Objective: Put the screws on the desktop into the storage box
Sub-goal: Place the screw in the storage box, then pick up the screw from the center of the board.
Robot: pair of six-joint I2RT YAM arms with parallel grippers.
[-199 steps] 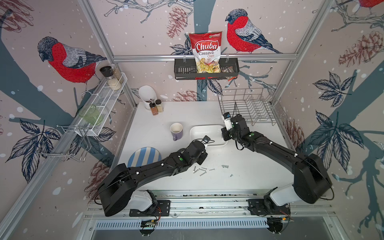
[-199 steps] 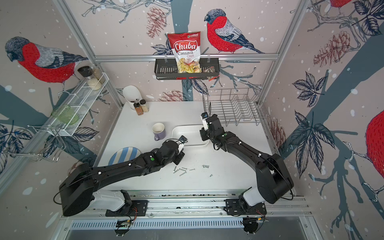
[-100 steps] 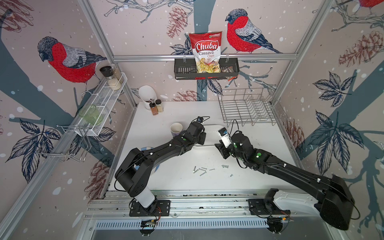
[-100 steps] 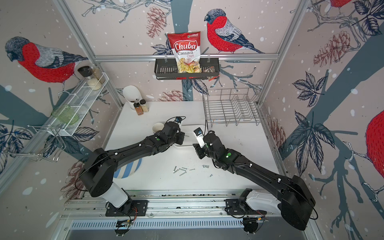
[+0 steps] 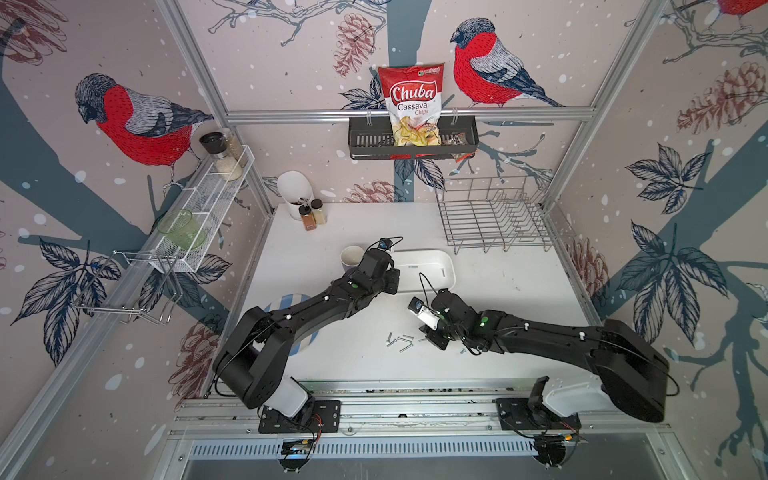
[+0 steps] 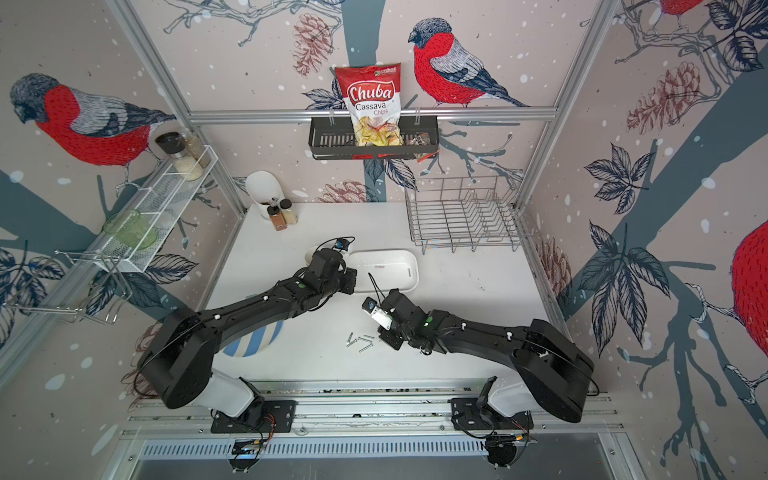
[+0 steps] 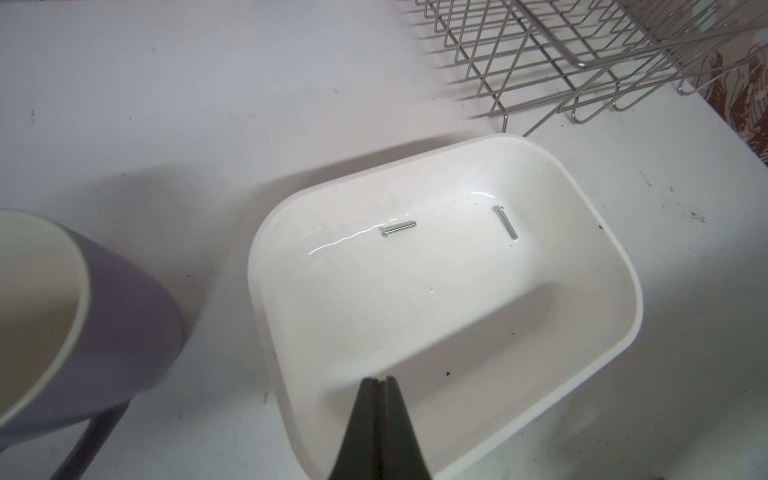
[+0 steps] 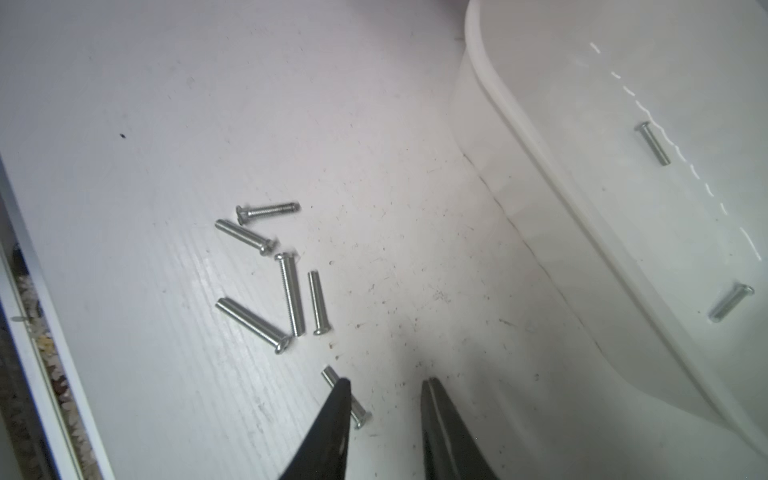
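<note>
Several small silver screws (image 5: pixel 399 343) (image 6: pixel 360 343) (image 8: pixel 286 291) lie in a loose cluster on the white desktop (image 5: pixel 507 291). My right gripper (image 8: pixel 386 382) (image 5: pixel 434 338) hangs open just beside them, low over the desktop. One fingertip overlaps a single screw (image 8: pixel 358 412). The white storage box (image 5: pixel 446 257) (image 6: pixel 409 257) (image 7: pixel 623 291) (image 8: pixel 519 124) stands behind and holds two screws (image 7: pixel 399 228) (image 7: pixel 507 222). At the box's near left corner, my left gripper (image 7: pixel 378 379) (image 5: pixel 392 282) is shut above the rim, and nothing shows between its tips.
A purple mug (image 5: pixel 351 257) (image 7: pixel 124 316) stands left of the box, close to my left wrist. A wire dish rack (image 5: pixel 494 220) fills the back right. A striped plate (image 5: pixel 286 303) lies under my left arm. Spice jars (image 5: pixel 313 214) stand at the back left.
My left arm has swung from the screw cluster up to the box's corner, still shut. My right arm has drawn back from the box to the screws, and its jaws have opened.
</note>
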